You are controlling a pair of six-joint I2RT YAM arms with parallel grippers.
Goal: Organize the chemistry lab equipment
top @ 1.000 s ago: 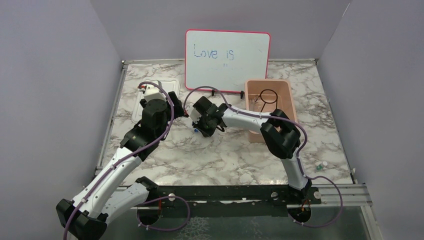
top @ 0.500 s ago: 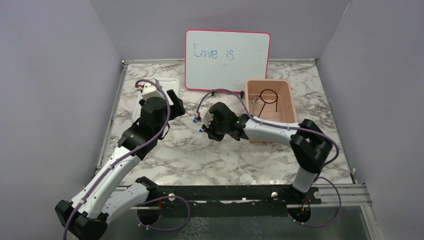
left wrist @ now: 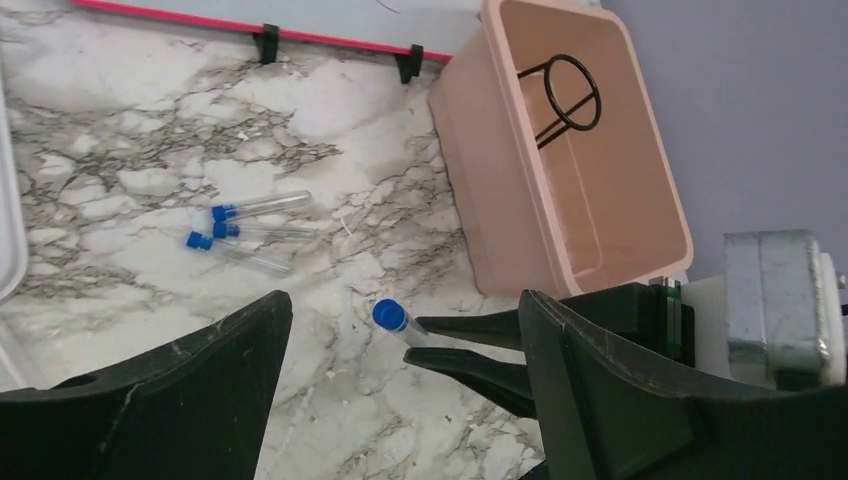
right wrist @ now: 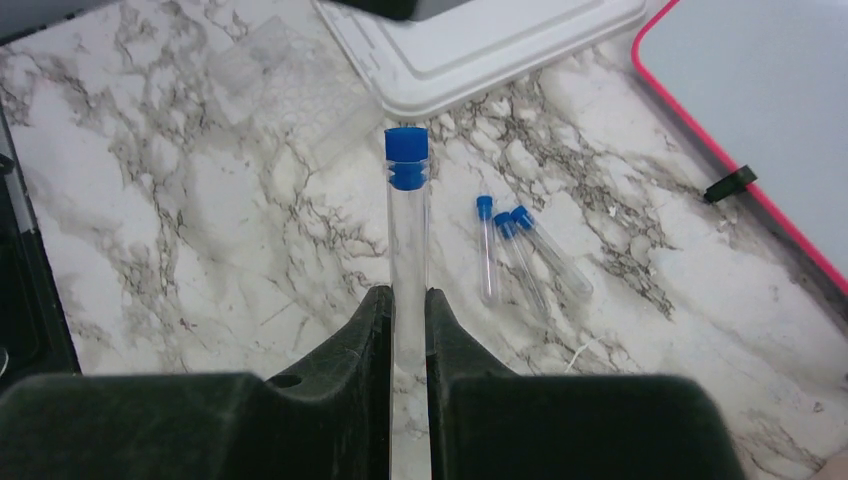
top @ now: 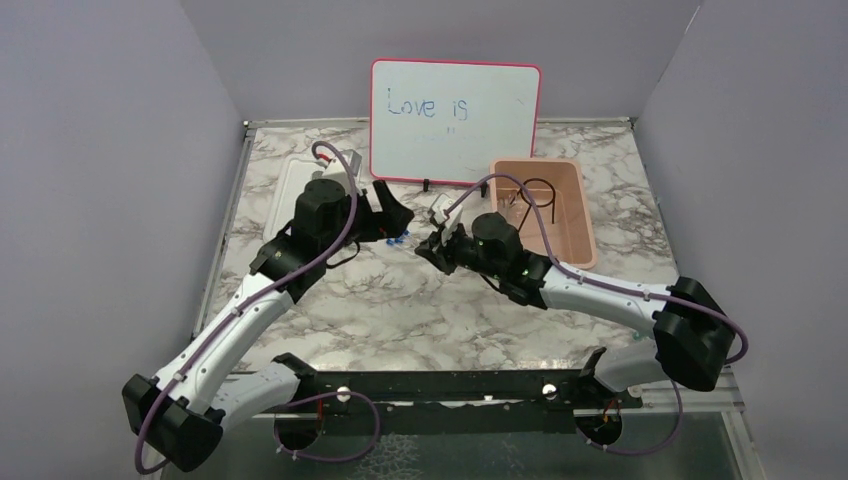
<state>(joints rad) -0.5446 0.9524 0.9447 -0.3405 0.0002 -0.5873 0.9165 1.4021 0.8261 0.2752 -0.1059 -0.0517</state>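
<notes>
My right gripper (right wrist: 408,300) is shut on a clear blue-capped tube (right wrist: 407,220) and holds it above the marble table, cap pointing away from the fingers. In the top view the right gripper (top: 432,245) is mid-table, left of the pink tub. My left gripper (top: 392,220) is open and empty, facing it. In the left wrist view the held tube's cap (left wrist: 386,314) shows between the open left gripper's (left wrist: 402,305) jaws. Three more blue-capped tubes (left wrist: 250,225) lie together on the table (right wrist: 520,255). A black wire ring (top: 537,193) stands in the tub (left wrist: 572,92).
The pink tub (top: 535,162) sits at the back right (left wrist: 490,190). The pink-framed whiteboard (top: 455,120) stands at the back on black clips. The white lid (top: 298,185) lies at the back left (right wrist: 500,40).
My left gripper has swung right from the lid toward the tubes and stands open. My right arm's elbow has dropped out to the right; its gripper has stayed mid-table.
</notes>
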